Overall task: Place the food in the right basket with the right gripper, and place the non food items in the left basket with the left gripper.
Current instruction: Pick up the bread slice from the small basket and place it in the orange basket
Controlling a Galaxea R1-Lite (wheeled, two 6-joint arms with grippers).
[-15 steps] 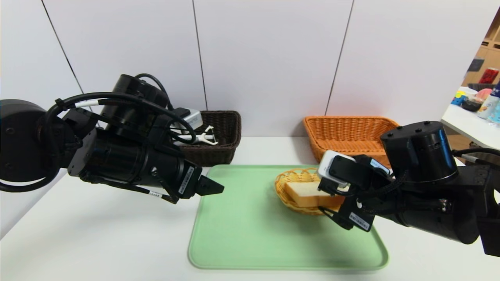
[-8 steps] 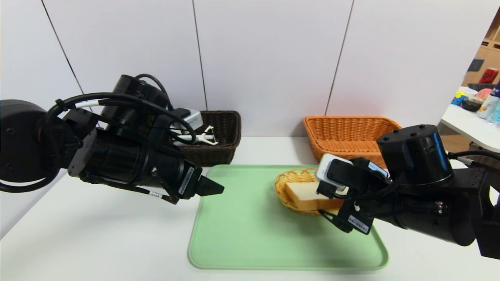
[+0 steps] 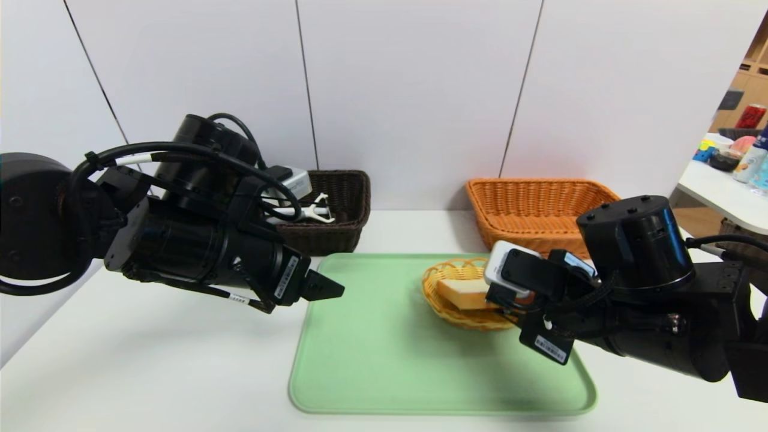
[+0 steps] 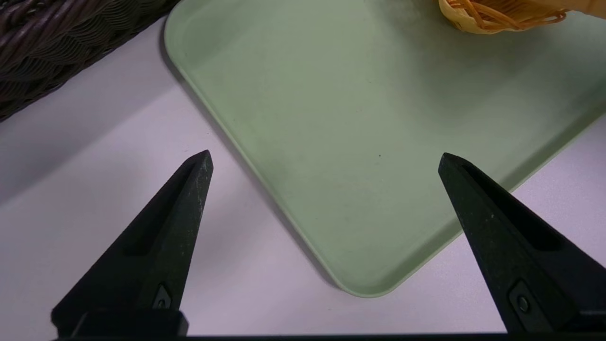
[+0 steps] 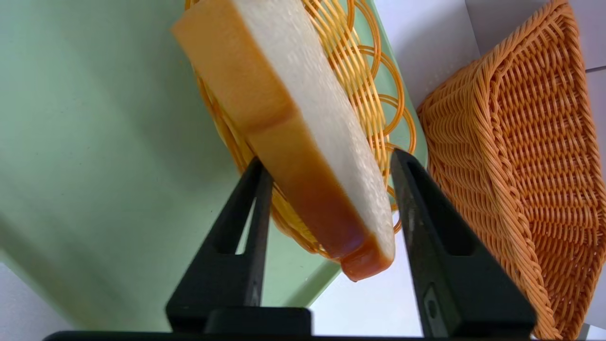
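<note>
Looks like the bread pickup: right tool (image 5: 326, 158) is at the slice (image 5: 317, 113) in the small yellow basket (image 5: 348, 57), can't tell if it's gripping. Next needs a secure hold, then lift toward the orange basket (image 5: 502, 189). Left tool (image 4: 325, 151) is parked open over the tray's edge (image 4: 255, 175).

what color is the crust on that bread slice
Orange-brown crust, seen best in the right wrist view.

The left arm covers part of the dark brown basket (image 3: 336, 234) in the head view; the right arm hides 1 end of the bread (image 3: 465, 294). Left wrist view now, and 1 edge crops the yellow basket (image 4: 502, 19)!
</note>
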